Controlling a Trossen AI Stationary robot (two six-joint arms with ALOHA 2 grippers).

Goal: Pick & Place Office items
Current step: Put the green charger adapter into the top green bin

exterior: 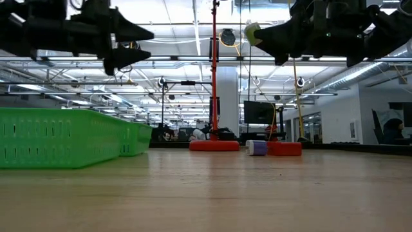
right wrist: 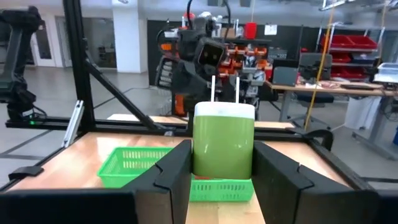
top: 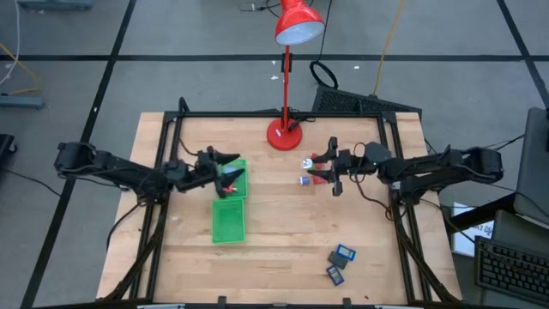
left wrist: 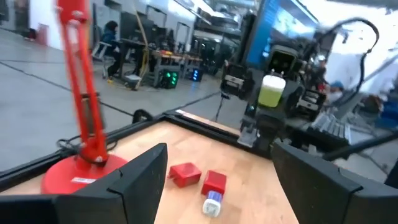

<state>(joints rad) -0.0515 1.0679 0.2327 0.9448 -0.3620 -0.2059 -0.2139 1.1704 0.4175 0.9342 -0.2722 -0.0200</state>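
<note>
A green block with a white top (right wrist: 224,146) hangs in the air, with my right gripper (top: 324,169) shut on it, right of the table's middle. Below it, on the wood, lie two red blocks (left wrist: 185,174) (left wrist: 214,182) and a whitish-blue bit (left wrist: 212,202). My left gripper (top: 230,169) hovers open over the far compartment of the green tray (top: 228,221), nothing between its fingers (left wrist: 143,177). A red piece (top: 228,186) shows in the tray just under it. Two dark rectangles with blue faces (top: 345,253) (top: 335,275) lie at the near right. My right gripper pinches the green block by its two opposite sides (right wrist: 198,165) between its two fingers. The fingers come level from the table's right side. The block stands upright in the hold, white end and two thin white prongs (right wrist: 224,90) up, lifted clear above the table.
The tall red desk lamp stands on its round base (top: 284,134) at the far middle, its pole (exterior: 214,71) between the two arms. A black frame (top: 283,115) runs around the table. Bare wood lies in the middle and near left.
</note>
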